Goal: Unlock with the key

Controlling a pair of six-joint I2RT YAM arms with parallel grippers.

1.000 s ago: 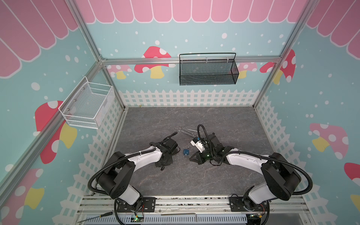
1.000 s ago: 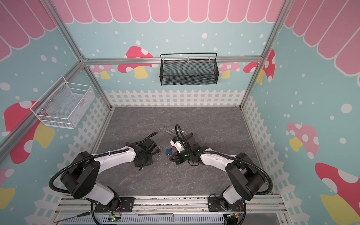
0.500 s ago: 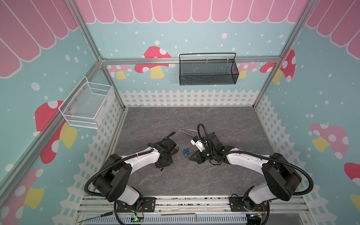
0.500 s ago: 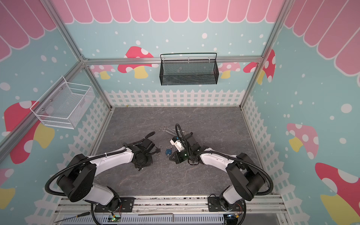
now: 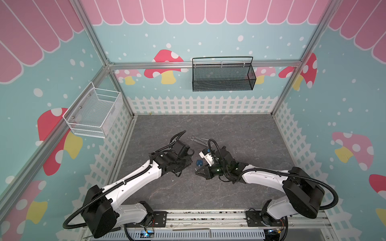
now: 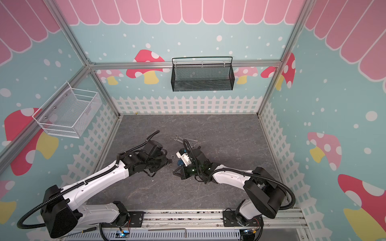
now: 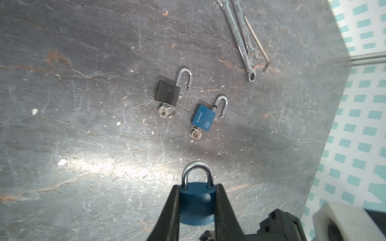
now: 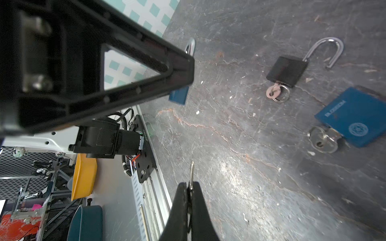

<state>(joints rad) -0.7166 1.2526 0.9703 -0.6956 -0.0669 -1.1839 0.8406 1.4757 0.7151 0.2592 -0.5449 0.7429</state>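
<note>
The left gripper [image 7: 197,187], low over the dark grey stone-patterned tabletop [image 7: 83,146], clamps a dark blue metal padlock [image 7: 197,205] by its sides. The lock's silver shackle is closed and points away from the wrist. Facing it, the right gripper [image 8: 190,184] is pinched tight on a small silver key [image 8: 191,170]. The key's blade sticks out past the fingertips, roughly toward the held lock, and the two are apart. Just beyond the grippers lie a black padlock [image 7: 168,92] and a lighter blue padlock [image 7: 203,117], side by side. Each has its shackle swung open and a key in its base. Farther back lie two silver spanners [image 7: 240,35] and a hex key [image 7: 258,42]. On the rear wall hangs a black mesh basket [image 5: 222,77].
</note>
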